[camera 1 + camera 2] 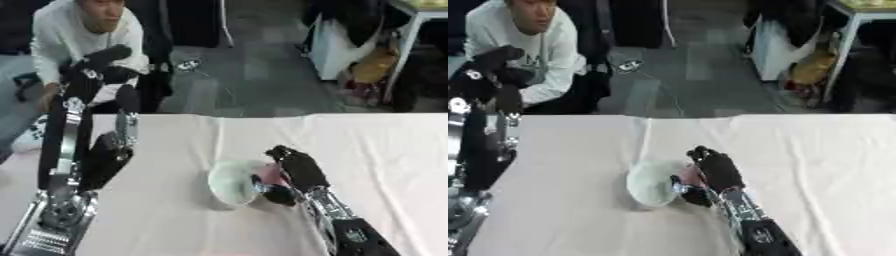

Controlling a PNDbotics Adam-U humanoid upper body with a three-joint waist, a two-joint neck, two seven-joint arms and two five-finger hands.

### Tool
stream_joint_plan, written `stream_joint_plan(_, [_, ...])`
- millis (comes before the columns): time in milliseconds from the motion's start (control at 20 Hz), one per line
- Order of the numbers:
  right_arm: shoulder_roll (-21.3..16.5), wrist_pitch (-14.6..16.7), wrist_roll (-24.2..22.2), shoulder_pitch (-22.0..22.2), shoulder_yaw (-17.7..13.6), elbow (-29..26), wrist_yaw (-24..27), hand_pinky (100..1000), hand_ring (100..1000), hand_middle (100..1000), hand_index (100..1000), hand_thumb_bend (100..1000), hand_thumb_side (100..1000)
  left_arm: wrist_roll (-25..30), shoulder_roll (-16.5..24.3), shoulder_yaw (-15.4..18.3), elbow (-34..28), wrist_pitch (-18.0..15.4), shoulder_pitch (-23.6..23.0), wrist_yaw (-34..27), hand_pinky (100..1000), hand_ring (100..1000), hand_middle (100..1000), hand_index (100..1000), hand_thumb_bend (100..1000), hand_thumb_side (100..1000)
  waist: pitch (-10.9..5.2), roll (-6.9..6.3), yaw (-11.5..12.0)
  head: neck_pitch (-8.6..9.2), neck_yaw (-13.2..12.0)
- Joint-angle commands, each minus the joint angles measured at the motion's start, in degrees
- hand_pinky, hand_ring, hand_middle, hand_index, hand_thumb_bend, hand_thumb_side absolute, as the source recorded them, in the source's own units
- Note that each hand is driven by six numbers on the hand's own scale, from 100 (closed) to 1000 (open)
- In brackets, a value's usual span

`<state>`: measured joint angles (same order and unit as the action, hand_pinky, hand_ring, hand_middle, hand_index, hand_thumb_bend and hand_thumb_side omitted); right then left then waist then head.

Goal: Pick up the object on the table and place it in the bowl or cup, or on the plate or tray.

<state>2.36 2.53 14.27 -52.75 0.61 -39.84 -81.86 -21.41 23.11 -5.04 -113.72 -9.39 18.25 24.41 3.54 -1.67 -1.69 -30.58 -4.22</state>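
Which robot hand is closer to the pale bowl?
The right hand is closer: it sits right at the pale bowl, against its right side, by something pink. The left hand hangs well off to the bowl's left.

A big table [385,150] fills the near part of the scene. A light cloth [157,210] with soft folds covers it. A pale bowl [232,182] sits on the cloth near the middle. Something pink [269,175] shows at the bowl's right side.
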Motion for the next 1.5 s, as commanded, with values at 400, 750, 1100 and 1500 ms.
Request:
stream_joint_plan(400, [-1.0, -1.1, 2.7, -3.9, -0.4, -2.6, 4.3, 550, 721, 791, 871, 248, 915, 0.3, 0.6, 0.3, -0.9, -0.1, 0.5, -0.4, 698, 647, 792, 896, 100, 767, -0.83, -0.09, -0.1, 0.65, -0.6])
stream_joint_plan(750, [-1.3, -2.7, 1.8, -5.6, -0.7, 1.1, -1.1, 593, 735, 794, 862, 297, 812, 0.4, 0.5, 0.3, -0.9, -0.1, 0.6, -0.4, 698, 647, 792, 896, 100, 768, -0.67, -0.14, 0.0, 0.93, -0.7])
stream_joint_plan(1100, [-0.5, -5.3, 8.0, -6.0, -2.6, 4.4, -4.6, 584, 737, 795, 863, 324, 742, 0.4, 0.3, 0.2, -0.9, -0.2, 1.0, -0.4, 698, 647, 792, 896, 100, 768, -0.39, -0.18, 0.2, 1.35, -0.8])
stream_joint_plan(1500, [-0.6, -7.8, 13.2, -6.6, -3.7, 7.6, -5.8, 587, 741, 799, 863, 335, 716, 0.4, 0.2, 0.2, -0.9, -0.3, 1.2, -0.4, 698, 647, 792, 896, 100, 768, -0.18, -0.19, 0.4, 1.41, -0.9])
